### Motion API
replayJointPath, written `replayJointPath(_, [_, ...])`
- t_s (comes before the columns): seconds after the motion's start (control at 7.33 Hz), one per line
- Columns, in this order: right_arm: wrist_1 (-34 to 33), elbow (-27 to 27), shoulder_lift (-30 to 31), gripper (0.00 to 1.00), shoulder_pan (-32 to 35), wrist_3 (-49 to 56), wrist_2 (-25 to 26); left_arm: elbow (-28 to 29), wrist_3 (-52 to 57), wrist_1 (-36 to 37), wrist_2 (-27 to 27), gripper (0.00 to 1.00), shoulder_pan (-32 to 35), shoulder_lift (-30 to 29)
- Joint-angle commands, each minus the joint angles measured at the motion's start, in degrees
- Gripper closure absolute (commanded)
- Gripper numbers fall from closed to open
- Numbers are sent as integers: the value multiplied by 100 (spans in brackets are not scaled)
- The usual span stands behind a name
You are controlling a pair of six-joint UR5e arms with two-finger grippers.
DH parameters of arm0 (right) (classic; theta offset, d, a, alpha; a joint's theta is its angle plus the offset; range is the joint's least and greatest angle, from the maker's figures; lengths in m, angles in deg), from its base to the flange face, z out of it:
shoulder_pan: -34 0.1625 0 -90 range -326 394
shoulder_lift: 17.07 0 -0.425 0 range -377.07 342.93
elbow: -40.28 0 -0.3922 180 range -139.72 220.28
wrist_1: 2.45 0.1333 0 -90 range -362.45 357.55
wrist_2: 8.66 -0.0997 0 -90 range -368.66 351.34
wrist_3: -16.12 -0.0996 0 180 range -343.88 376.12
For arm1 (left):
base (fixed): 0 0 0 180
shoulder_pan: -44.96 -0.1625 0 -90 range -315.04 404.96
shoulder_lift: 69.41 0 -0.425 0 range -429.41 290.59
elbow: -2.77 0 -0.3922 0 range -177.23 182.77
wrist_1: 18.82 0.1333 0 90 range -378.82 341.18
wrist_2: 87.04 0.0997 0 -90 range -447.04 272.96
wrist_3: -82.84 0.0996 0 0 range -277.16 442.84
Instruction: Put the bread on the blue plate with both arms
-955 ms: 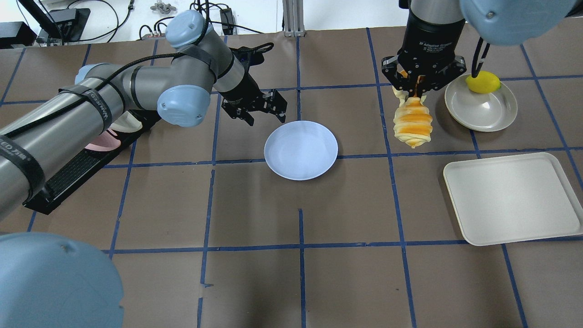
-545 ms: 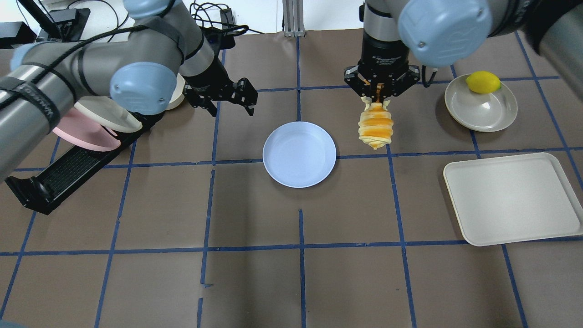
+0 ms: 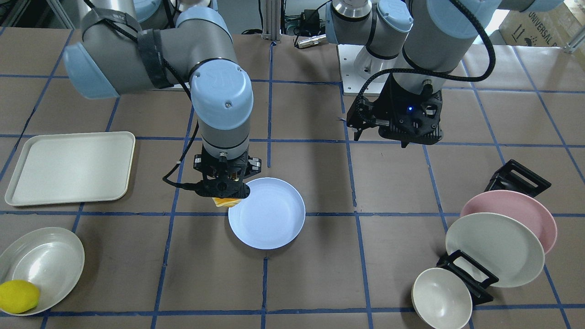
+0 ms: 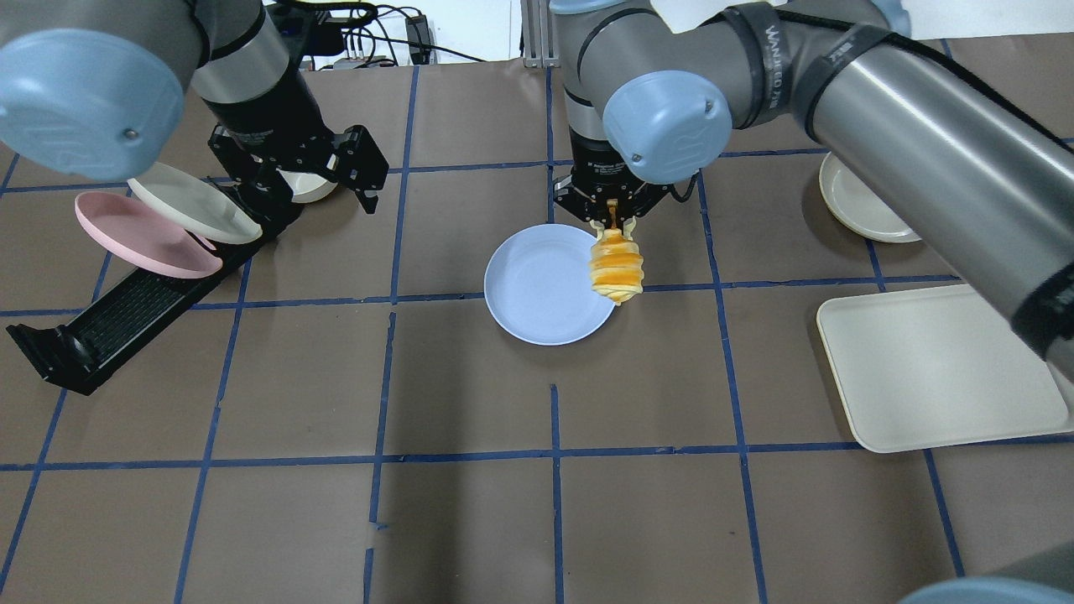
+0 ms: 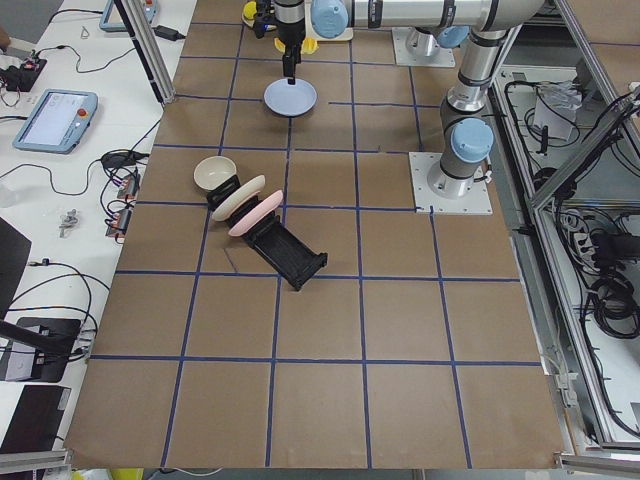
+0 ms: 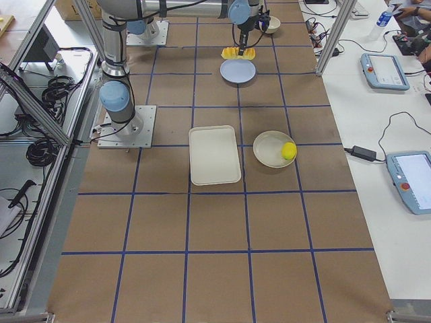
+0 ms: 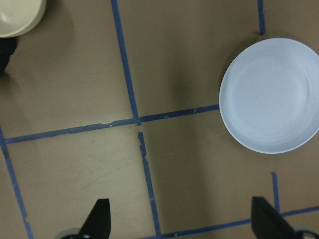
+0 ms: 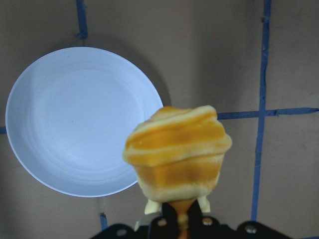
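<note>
The bread, striped orange and cream, hangs end-down from my right gripper, which is shut on its top end. It hangs over the right rim of the blue plate. In the right wrist view the bread overlaps the lower right edge of the plate. My left gripper is open and empty, well to the left of the plate, beside the dish rack. The left wrist view shows its two fingertips apart, with the plate at the upper right.
A black dish rack at the left holds a pink plate and a cream plate. A cream tray lies at the right. A cream dish holds a lemon.
My right arm has carried the bread left, from beside the lemon dish to over the blue plate's right rim. My left gripper has drawn back left from the plate, toward the dish rack.
</note>
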Motion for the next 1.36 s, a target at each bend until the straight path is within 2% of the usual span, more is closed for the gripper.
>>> replayJointPath(0.0, [-255, -49, -377, 93, 252, 246, -49, 443, 6, -462, 95, 0, -26, -35])
replayJointPath(0.14, [-744, -49, -500, 93, 314, 228, -137, 417, -2, -462, 95, 0, -26, -131])
replayJointPath(0.55, [-1616, -49, -817, 93, 411, 245, -164, 425, -3, -445, 121, 0, -26, -184])
replayJointPath(0.82, [-1724, -128, -871, 93, 455, 394, -147, 452, -11, -427, 104, 0, -78, -167])
replayJointPath(1.23, [-2601, -689, -862, 93, 447, 491, -155, 469, -38, -418, 86, 0, -96, -175])
